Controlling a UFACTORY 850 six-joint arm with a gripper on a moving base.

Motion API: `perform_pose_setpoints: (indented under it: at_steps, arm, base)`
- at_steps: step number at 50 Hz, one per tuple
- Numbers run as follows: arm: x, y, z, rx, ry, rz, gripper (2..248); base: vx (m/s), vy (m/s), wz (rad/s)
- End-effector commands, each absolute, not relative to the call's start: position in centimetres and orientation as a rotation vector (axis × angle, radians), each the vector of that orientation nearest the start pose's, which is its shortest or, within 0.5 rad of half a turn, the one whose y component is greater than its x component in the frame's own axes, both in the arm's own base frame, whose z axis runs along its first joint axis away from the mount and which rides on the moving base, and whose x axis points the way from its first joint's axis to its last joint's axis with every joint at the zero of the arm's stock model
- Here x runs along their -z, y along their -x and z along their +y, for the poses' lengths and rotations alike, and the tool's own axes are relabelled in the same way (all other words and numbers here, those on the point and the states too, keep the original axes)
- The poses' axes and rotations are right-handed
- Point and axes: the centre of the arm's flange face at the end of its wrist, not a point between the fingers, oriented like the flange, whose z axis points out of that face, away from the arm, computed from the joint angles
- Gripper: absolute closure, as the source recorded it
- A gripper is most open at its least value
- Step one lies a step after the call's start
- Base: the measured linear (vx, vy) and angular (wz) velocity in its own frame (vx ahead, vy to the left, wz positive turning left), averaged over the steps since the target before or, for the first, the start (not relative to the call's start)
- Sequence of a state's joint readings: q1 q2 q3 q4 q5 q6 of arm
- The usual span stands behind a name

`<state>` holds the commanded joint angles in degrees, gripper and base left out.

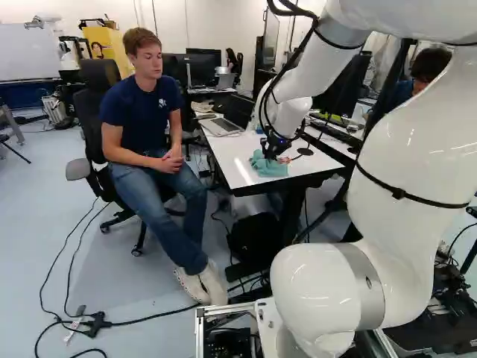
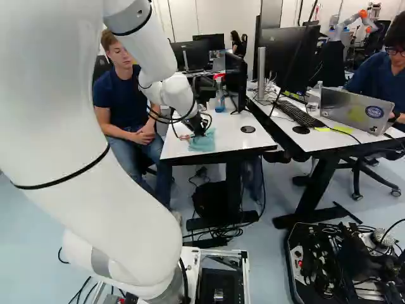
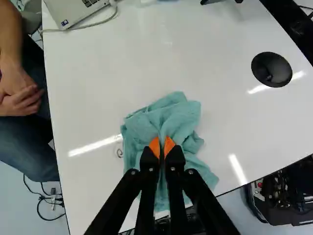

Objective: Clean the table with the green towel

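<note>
- Gripper (image 1: 271, 153): fingers nearly together, clenched on a fold of the green towel (image 3: 171, 120), orange pads (image 3: 154, 147) either side.
- Towel: bunched directly under the fingertips, spreading ahead and to both sides of them (folds uneven), lying on the white table (image 3: 98, 63) close to its edge.
- Beside the towel: small ring-shaped marks (image 3: 119, 152) on the tabletop.
- Farther out: a round black fitting (image 3: 272, 69) and a laptop (image 3: 73, 10), both well apart from the towel.

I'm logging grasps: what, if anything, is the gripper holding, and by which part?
The green towel, pinched by a bunched fold near its middle.
</note>
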<state>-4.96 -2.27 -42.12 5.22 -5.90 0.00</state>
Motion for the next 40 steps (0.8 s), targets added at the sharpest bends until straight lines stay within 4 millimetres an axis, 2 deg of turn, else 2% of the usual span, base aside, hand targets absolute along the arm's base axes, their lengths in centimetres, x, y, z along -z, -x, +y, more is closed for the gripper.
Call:
perform_pose_setpoints:
  at_steps: [40]
  arm:
    - [-44.8,-49.2,2.8,0.911,2.952,0.05,219]
  base:
    - [0.0,0.0,0.0]
